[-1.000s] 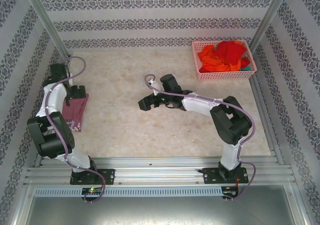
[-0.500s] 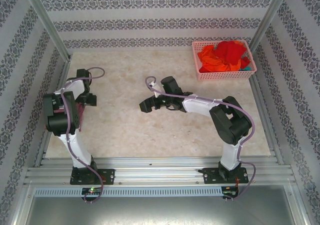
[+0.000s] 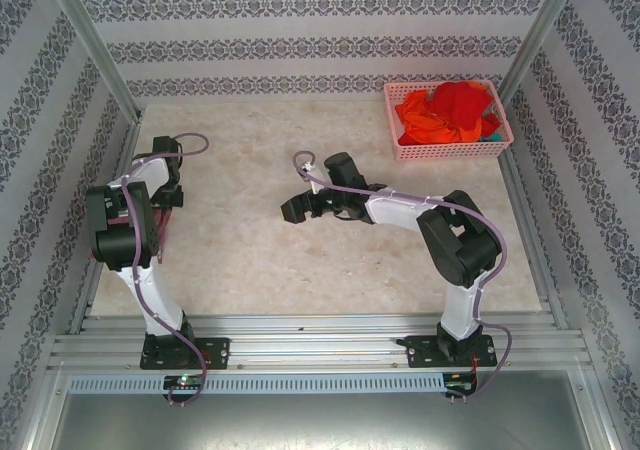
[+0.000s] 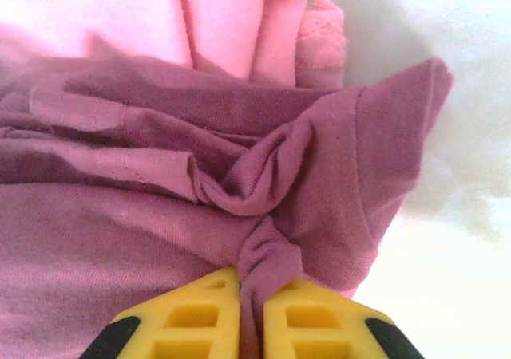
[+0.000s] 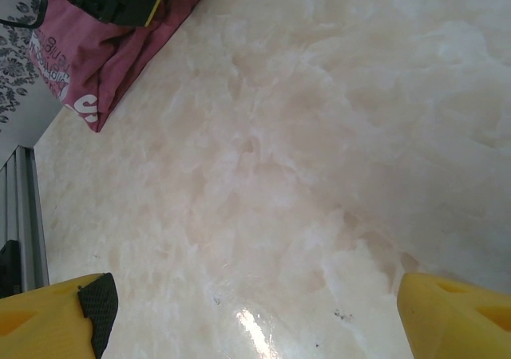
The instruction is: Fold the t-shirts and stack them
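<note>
The left arm point(image 3: 150, 300) and the right arm point(image 3: 400, 208) have white links and black joint housings. A thin purple cable point(image 3: 193, 142) runs along each. The left tool point(image 4: 251, 283) and the right tool point(image 5: 251, 295) have yellow fingers point(image 4: 200, 319) with black pads point(image 5: 97, 311).

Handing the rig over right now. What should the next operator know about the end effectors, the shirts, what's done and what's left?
Left end effector: shut on a pinch of the mauve shirt, at the left side of the table.
Right end effector: open, empty, above mid-table.
Pink shirt lies against the mauve one, just beyond it. The mauve is bunched, not flat.
Red shirt and orange shirt are heaped in the basket, far right.
Done: two shirts out at the left.
Left: tidy the mauve, then fold and stack the basket's shirts.
</note>
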`<state>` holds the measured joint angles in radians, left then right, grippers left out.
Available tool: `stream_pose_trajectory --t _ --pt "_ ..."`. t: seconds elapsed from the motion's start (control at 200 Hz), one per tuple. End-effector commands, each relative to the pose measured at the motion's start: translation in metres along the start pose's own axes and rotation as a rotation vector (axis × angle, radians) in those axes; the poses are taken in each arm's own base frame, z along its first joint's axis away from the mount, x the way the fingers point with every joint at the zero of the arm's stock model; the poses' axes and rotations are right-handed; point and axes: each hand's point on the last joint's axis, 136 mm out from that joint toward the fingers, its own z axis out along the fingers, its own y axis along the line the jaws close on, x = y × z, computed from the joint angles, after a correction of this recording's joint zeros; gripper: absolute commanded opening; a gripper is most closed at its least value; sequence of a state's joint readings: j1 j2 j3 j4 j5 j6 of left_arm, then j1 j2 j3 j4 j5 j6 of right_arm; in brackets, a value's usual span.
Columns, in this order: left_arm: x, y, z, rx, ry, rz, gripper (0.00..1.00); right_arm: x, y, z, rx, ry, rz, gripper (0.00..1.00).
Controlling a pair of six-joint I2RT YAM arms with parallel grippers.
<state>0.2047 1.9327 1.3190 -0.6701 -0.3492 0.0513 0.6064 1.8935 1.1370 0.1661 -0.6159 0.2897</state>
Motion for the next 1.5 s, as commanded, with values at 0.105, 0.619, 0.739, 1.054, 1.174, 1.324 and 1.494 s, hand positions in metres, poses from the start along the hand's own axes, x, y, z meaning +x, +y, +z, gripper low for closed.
stream_pose_trajectory --t 0.105,0.619,0.739,1.054,1.174,1.324,1.494 --pt "-0.014 0.023 -0.035 -0.037 -0.089 0.023 0.04 0.000 -0.002 0.000 -0.013 -0.003 0.013 0.91" --pt "-0.039 0.002 -0.085 0.176 -0.357 -0.162 1.00 -0.016 -0.018 -0.033 0.120 -0.095 -0.005 0.91" --pt "-0.047 -0.013 -0.126 0.280 -0.542 -0.206 1.00 -0.028 -0.032 -0.066 0.226 -0.180 -0.011 0.92" --pt "-0.011 -0.062 -0.176 0.607 -0.886 -0.275 1.00 -0.045 -0.077 -0.195 0.675 -0.427 -0.065 0.97" --pt "0.013 -0.067 -0.160 0.585 -0.863 -0.250 1.00 -0.031 -0.102 -0.251 0.953 -0.459 -0.121 0.98" --pt "0.027 -0.067 -0.145 0.550 -0.918 -0.258 1.00 -0.001 -0.135 -0.293 1.144 -0.512 -0.112 0.98" --pt "0.021 -0.070 -0.132 0.521 -0.955 -0.240 1.00 0.023 -0.170 -0.309 1.198 -0.566 -0.074 0.98"
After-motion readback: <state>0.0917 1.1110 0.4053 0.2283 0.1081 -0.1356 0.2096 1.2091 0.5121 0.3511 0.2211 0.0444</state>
